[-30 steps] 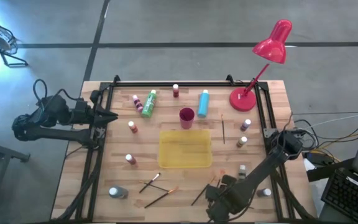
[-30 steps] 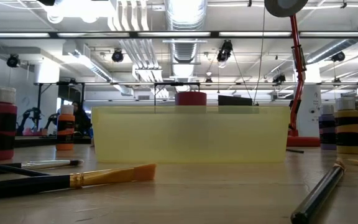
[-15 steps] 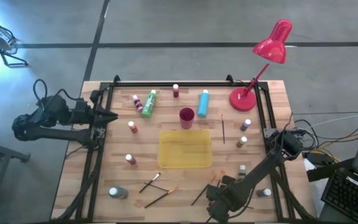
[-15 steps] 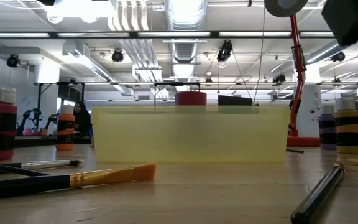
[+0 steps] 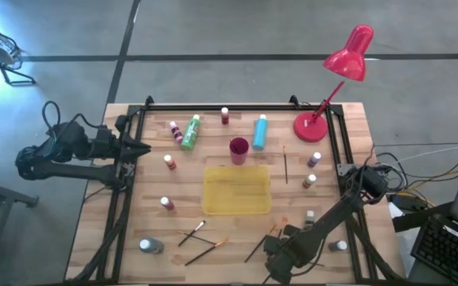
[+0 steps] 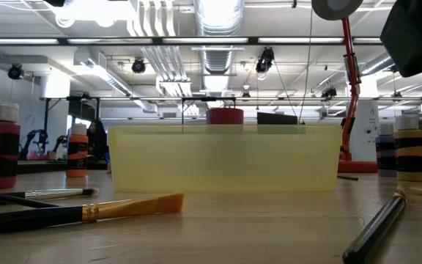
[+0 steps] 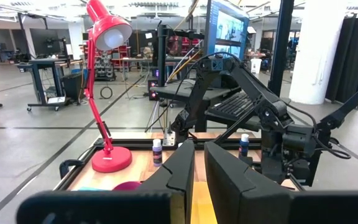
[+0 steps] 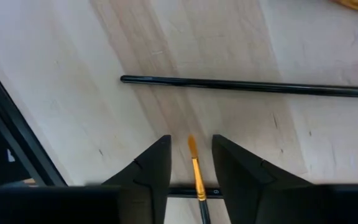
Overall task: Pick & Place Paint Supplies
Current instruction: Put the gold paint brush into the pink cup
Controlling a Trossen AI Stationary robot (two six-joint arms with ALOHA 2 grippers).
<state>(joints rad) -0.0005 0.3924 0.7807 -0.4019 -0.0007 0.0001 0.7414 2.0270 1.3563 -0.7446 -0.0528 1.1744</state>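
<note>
From above, my right gripper [image 5: 281, 253] hangs low over the near right part of the table [image 5: 348, 119], among the loose brushes lying near the yellow tray [image 5: 237, 191]; my left gripper [image 5: 137, 148] waits at the far left edge, fingers nearly together with a thin gap and nothing between them. The small paint bottles are scattered around the tray, none of them in it, so most of the task is ahead, I judge. From table height, an orange-tipped brush [image 6: 79, 213] lies on the near left in front of the tray, and a dark brush handle [image 6: 376, 227] slants across the near right. Past my left wrist I see the red lamp [image 7: 107, 37] and my other arm beyond the table. Past my right wrist, a thin brush [image 8: 196, 171] lies between my two fingers [image 8: 148, 168], its orange tip pointing out of the gap; they stand partly apart and do not yet pinch it. Another dark brush [image 8: 247, 87] lies crosswise farther on. To do this well, I should stay centred on the handle, come down until my tips nearly touch the wood, then pinch squarely so the brush does not roll away.
</note>
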